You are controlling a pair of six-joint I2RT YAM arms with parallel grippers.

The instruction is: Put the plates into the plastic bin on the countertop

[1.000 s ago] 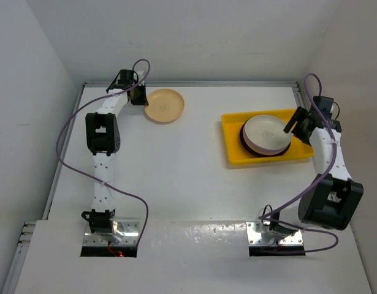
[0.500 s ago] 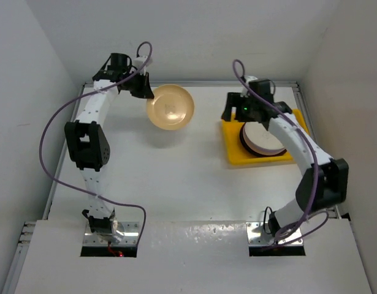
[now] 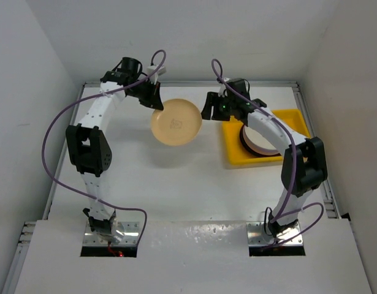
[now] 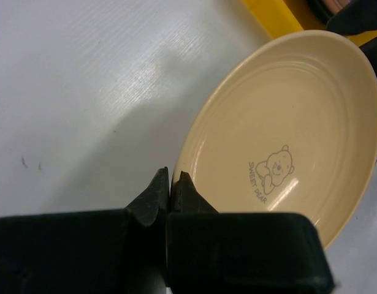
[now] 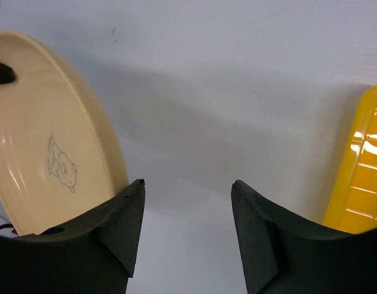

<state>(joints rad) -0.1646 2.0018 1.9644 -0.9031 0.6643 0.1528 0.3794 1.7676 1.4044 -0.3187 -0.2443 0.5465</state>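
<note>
My left gripper (image 3: 152, 100) is shut on the rim of a peach plate (image 3: 176, 123) with a bear print and holds it tilted above the countertop (image 3: 176, 177). In the left wrist view the plate (image 4: 280, 128) fills the right half, its rim pinched at my gripper (image 4: 171, 177). My right gripper (image 3: 208, 109) is open and empty, just right of the held plate's edge. In the right wrist view my open gripper (image 5: 188, 184) has the plate (image 5: 47, 141) beside its left finger. The yellow bin (image 3: 234, 150) holds a stack of plates (image 3: 260, 141), partly hidden by my right arm.
White walls bound the countertop at the back and both sides. The yellow bin's edge (image 5: 360, 171) shows at the right of the right wrist view. Purple cables loop off both arms.
My left gripper has lifted the peach plate and carried it right toward the middle. My right arm has swung left from beside the bin and now sits open next to the plate.
</note>
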